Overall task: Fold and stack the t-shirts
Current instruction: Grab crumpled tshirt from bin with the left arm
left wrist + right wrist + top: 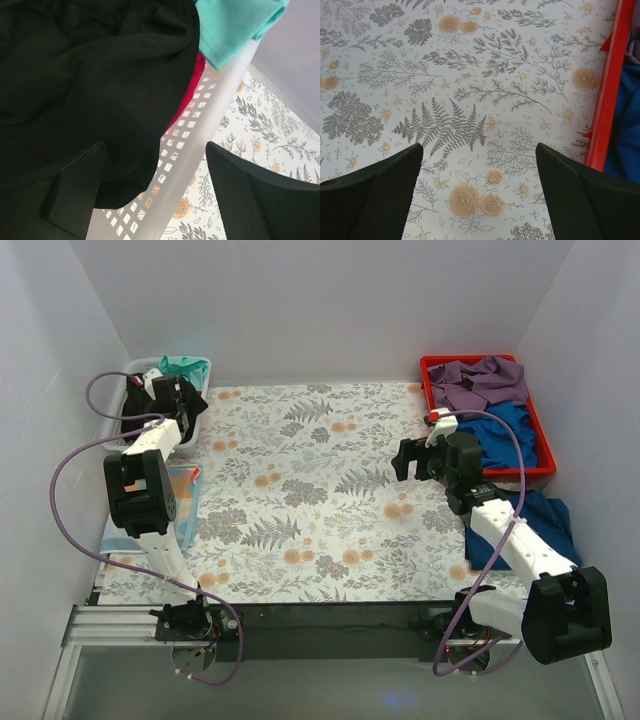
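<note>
Left gripper, jaws wide, straddles the wall of the white perforated plastic basket, big soft black t-shirt at its 10 o'clock. If I close here I'd likely pinch wall too and drag it. Right gripper gapes empty.

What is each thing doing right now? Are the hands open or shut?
Left hand: open, straddling the basket wall.
Right hand: open, empty, over the sheet.
Black shirt: crumpled, lying in the basket.
Teal shirt: bunched in the basket.
Purple shirt: crumpled in the red bin.
Blue shirt: crumpled in the red bin.
Dark blue shirt: unfolded, beside the red bin.
</note>
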Controlling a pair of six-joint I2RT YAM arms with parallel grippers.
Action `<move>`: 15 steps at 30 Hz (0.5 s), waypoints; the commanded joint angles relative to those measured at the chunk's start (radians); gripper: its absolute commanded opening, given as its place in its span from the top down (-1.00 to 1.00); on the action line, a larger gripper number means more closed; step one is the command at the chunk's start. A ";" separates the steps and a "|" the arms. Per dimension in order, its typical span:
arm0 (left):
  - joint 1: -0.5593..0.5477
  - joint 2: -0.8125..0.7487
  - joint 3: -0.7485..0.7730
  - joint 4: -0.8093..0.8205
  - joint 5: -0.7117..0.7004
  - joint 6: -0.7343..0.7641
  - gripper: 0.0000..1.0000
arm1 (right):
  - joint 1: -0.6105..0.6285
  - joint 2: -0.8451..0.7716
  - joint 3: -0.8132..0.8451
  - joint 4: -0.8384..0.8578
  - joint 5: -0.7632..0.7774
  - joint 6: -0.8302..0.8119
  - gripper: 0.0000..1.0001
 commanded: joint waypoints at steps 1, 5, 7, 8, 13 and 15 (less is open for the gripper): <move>0.018 0.009 0.058 -0.012 -0.052 0.024 -0.58 | 0.007 0.009 -0.019 0.064 0.003 0.014 -0.97; 0.024 0.020 0.054 -0.012 -0.077 0.029 -0.52 | 0.006 0.016 -0.022 0.064 -0.006 0.013 -0.97; 0.035 0.009 0.040 -0.006 -0.074 0.023 -0.52 | 0.006 0.021 -0.023 0.062 -0.004 0.013 -0.97; 0.039 -0.011 0.031 0.003 -0.066 0.012 -0.52 | 0.007 0.021 -0.023 0.064 -0.004 0.014 -0.97; 0.052 -0.030 0.014 0.034 -0.062 0.007 -0.47 | 0.007 0.035 -0.020 0.064 -0.014 0.014 -0.97; 0.053 -0.002 0.041 0.000 -0.069 0.012 -0.37 | 0.007 0.036 -0.022 0.064 -0.011 0.014 -0.97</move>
